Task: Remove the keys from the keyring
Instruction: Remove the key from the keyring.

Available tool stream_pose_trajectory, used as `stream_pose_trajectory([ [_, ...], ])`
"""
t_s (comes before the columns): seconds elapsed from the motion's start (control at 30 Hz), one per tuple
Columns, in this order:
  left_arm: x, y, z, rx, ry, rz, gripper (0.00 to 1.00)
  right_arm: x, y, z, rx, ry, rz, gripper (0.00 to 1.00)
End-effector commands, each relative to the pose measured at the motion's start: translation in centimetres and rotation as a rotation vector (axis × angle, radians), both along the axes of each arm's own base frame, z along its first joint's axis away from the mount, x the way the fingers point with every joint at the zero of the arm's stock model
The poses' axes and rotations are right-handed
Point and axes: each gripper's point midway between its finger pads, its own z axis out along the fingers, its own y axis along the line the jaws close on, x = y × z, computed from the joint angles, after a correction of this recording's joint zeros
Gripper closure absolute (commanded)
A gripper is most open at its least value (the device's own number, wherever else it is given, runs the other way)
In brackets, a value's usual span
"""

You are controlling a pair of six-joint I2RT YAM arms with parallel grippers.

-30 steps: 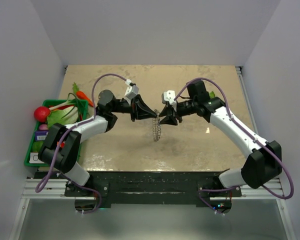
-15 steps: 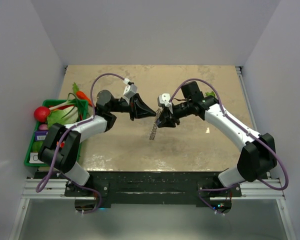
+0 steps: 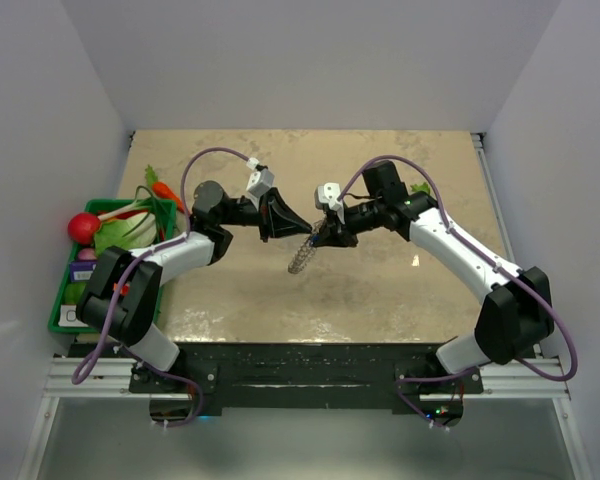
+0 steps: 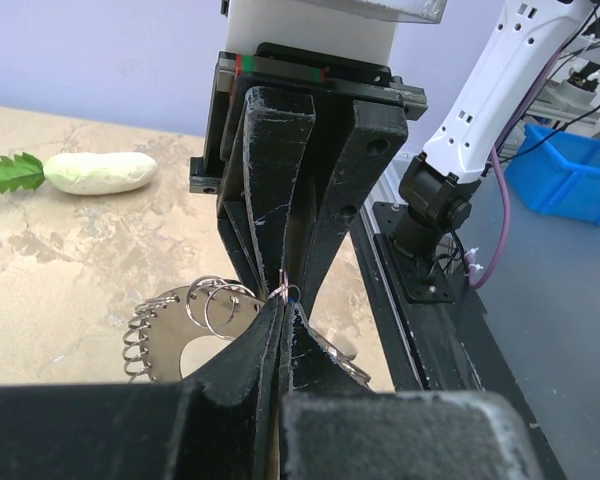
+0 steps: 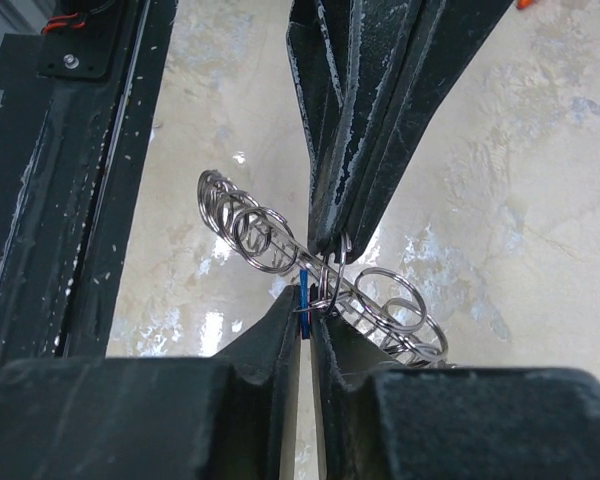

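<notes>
Since a second ago the right gripper (image 3: 321,236) has swung in closer to the left gripper (image 3: 306,229) and drawn its jaws together. The keyring (image 3: 300,258), which hung straight down then, now slants toward the lower left in the top view.

Both grippers meet tip to tip above the middle of the table (image 3: 380,290), with the keyring dangling just beneath them, clear of the surface.

From the right wrist, the right gripper's fingers (image 5: 270,345) are pressed nearly flat together, and a thin sliver of the blue key (image 5: 303,298) is pinched between their tips. The key sits against the coiled loops of the keyring, which runs crosswise just past the fingertips.

The left gripper is clenched tight, and its tips nip a small wire ring at the top of the keyring. From the left wrist, the coil curves away to the left below the closed fingers.

A white radish (image 4: 98,172) with green leaves lies on the table well beyond the grippers. A green tray (image 3: 58,300) holding vegetables sits at the table's left edge.
</notes>
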Motion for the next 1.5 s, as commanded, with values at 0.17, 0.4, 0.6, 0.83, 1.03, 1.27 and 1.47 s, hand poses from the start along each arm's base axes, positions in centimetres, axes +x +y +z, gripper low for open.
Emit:
stream_pose_trajectory([
  [0.17, -0.2, 0.4, 2.5, -0.048, -0.099, 0.014, 1.00, 0.4, 0.1, 1.5, 0.023, -0.060, -0.019, 0.99],
  [0.4, -0.3, 0.5, 2.5, -0.045, -0.101, 0.014, 1.00, 0.9, -0.3, 1.9, 0.010, -0.101, -0.054, 1.00],
  [0.6, -0.2, 0.5, 2.4, -0.042, -0.105, 0.015, 1.00, 1.4, -0.8, 2.5, -0.001, -0.158, -0.093, 1.00],
  [0.83, -0.2, 0.5, 2.3, -0.040, -0.107, 0.018, 1.00, 1.7, -1.1, 2.9, -0.004, -0.183, -0.111, 1.00],
  [1.03, -0.2, 0.5, 2.3, -0.039, -0.109, 0.019, 1.00, 1.7, -1.1, 3.1, -0.002, -0.191, -0.116, 1.00],
  [1.27, -0.1, 0.5, 2.1, -0.036, -0.105, 0.019, 1.00, 2.0, -1.5, 3.4, -0.004, -0.225, -0.140, 1.00],
  [1.47, 0.0, 0.5, 1.9, -0.031, -0.098, 0.019, 1.00, 2.2, -1.8, 4.2, 0.001, -0.260, -0.162, 1.00],
])
